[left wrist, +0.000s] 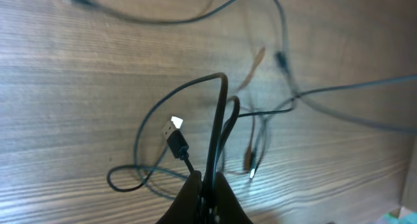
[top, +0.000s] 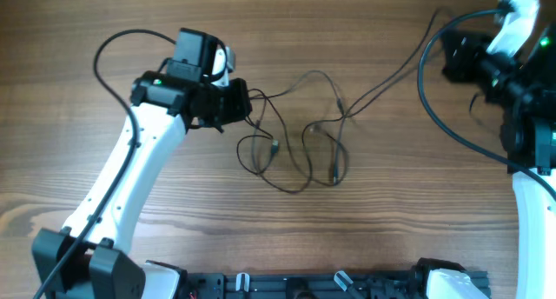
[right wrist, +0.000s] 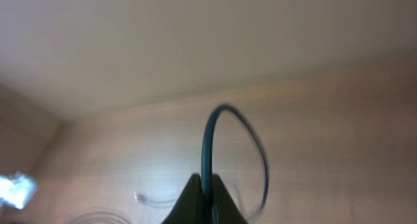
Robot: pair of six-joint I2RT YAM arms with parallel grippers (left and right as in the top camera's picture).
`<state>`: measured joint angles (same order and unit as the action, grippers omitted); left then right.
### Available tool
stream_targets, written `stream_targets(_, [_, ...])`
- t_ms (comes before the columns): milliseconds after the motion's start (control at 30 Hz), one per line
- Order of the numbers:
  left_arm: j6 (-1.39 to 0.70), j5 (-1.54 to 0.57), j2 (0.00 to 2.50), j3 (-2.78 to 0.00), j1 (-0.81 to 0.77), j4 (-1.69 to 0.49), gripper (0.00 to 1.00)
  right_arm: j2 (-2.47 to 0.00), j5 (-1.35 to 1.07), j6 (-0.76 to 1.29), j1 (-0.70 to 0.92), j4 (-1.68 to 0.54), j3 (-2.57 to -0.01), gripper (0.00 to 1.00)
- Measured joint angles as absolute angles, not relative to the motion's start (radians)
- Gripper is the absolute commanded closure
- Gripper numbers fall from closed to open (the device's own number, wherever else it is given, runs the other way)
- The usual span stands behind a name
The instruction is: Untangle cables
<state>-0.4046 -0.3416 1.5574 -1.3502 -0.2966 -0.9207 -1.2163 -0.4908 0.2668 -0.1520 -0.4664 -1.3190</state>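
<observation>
Black, hair-thin cords with tiny silvery plugs (left wrist: 217,120) were pinched in the left gripper (left wrist: 207,186), jaws closed on a loop; the rest sprawled toward three o'clock across the brown wooden table (top: 391,212). A hard pull could cinch the middle crossings. Farther, at two o'clock, the right gripper (right wrist: 203,188) clamped one strand, its run blurred.
</observation>
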Motion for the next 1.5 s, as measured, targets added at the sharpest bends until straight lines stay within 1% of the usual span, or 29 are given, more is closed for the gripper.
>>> stream_targets(133, [-0.404,-0.339,1.606,-1.350,-0.351,-0.922,0.96,-1.216,-0.587,0.417,-0.152,-0.150,-1.336,0.96])
stream_targets(233, [-0.405,-0.339,1.637,-1.350,-0.384,-0.923,0.96,-1.213,-0.648,0.511,-0.152,-0.030,-1.340,0.96])
stream_targets(367, [-0.404,-0.339,1.677,-1.350,-0.418,-0.916,0.96,-1.211,-0.786,0.537,-0.152,-0.041,-1.340,0.96])
stream_targets(467, [-0.405,-0.338,1.689,-1.350,-0.434,-0.900,0.96,-1.212,-0.925,0.520,-0.152,-0.129,-1.341,0.96])
stream_targets(567, [-0.404,-0.338,1.690,-1.350,-0.444,-0.879,0.96,-1.216,-0.984,0.501,-0.152,-0.223,-1.343,0.96])
stream_targets(700, [-0.404,-0.338,1.690,-1.350,-0.445,-0.881,0.96,-1.222,-0.857,0.466,-0.151,-0.372,-1.344,0.96])
stream_targets(800, [-0.404,-0.324,1.690,-1.350,-0.445,-0.897,0.96,-1.237,-0.663,0.405,-0.151,-0.498,-1.344,0.96])
stream_targets(867, [-0.404,-0.319,1.690,-1.350,-0.445,-0.898,0.96,-1.256,-0.571,0.376,-0.151,-0.553,-1.344,0.96])
stream_targets(967, [-0.405,-0.315,1.690,-1.350,-0.445,-0.898,0.96,-1.306,-0.486,0.349,-0.151,-0.563,-1.344,0.96])
stream_targets(1033, [-0.404,-0.312,1.690,-1.350,-0.445,-0.898,0.96,-1.325,-0.464,0.342,-0.151,-0.529,-1.343,0.96])
stream_targets(1100, [-0.404,-0.312,1.690,-1.350,-0.445,-0.904,0.95,-1.332,-0.446,0.337,-0.151,-0.429,-1.342,0.96])
stream_targets(1333, [-0.404,-0.312,1.690,-1.350,-0.445,-0.912,0.96,-1.306,-0.389,0.363,-0.160,0.029,-1.341,0.96])
stream_targets(1433, [-0.404,-0.312,1.691,-1.350,-0.445,-0.915,0.96,-1.281,-0.327,0.380,-0.187,0.118,-1.342,0.96])
stream_targets(1500, [-0.405,-0.311,1.691,-1.350,-0.445,-0.915,0.96,-1.266,-0.273,0.385,-0.214,0.118,-1.342,0.96])
